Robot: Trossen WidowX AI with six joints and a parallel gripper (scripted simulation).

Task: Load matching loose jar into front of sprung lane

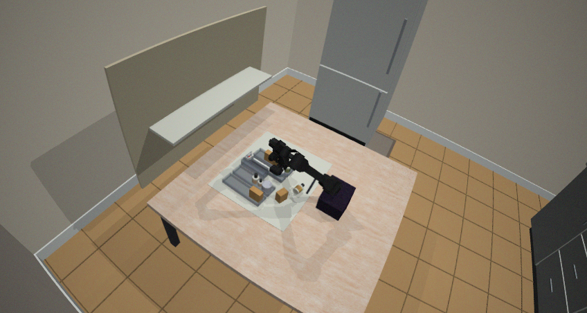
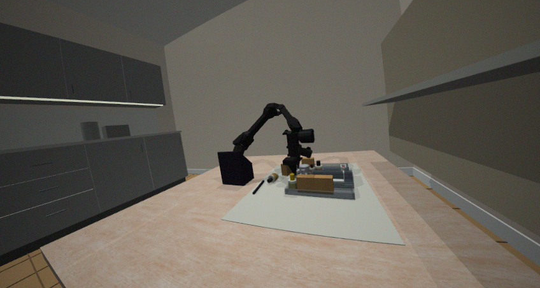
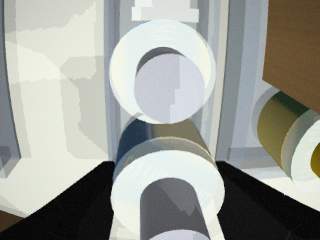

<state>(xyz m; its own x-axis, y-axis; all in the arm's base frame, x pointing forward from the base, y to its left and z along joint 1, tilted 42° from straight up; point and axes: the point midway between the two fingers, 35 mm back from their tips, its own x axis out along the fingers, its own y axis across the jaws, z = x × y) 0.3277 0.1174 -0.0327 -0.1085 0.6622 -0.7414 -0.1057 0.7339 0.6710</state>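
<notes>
My gripper (image 3: pixel 164 172) (image 2: pixel 292 171) is shut on a jar (image 3: pixel 125 197) with a white shoulder and dark grey cap. The held jar is at the front end of the sprung lane (image 3: pixel 221 65), in line with it. A jar (image 3: pixel 170 89) with the same white shoulder and a pale-topped grey cap is in the lane just behind it. They look touching or nearly so. The white pusher (image 3: pixel 165 11) is behind that second jar. Its rod (image 1: pixel 261 162) shows in the top view. The held jar's base and the low front stop are hidden, so its height above the floor cannot be told.
A yellow-capped jar (image 2: pixel 291 181) and wooden blocks (image 2: pixel 314 183) are in the neighbouring lane, close to the right finger. Another tray (image 1: pixel 239 186) holds dark-capped bottles (image 1: pixel 255 179) and a pale-lidded jar (image 1: pixel 267 184). A jar (image 1: pixel 297 189) lies on the mat near a black stick (image 1: pixel 311 186).
</notes>
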